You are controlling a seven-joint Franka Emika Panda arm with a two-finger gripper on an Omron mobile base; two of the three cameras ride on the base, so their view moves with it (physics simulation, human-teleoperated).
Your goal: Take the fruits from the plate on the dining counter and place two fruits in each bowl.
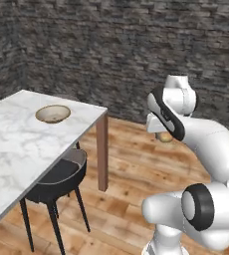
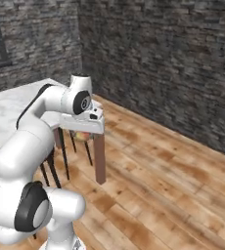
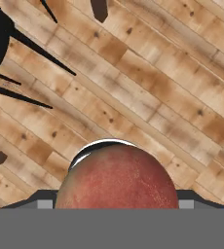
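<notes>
Wooden floor [image 3: 148, 87] beneath gripper [image 3: 115, 206] clamping reddish fruit [image 3: 116, 177].

- Bowl [image 1: 53, 113] on the counter [image 1: 17, 149], near its far corner.
- Stool [image 1: 59, 179] under the counter's edge.
- Fruit [image 3: 116, 177] in the gripper [image 1: 165, 136], above the floor [image 2: 173, 180], right of the counter.

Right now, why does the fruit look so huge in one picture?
Hand view: the red fruit sits right at the lens in the gripper, so it looks giant and a bit soft. Left base view: the same fruit is a tiny, shaded blob under the hand.
</notes>
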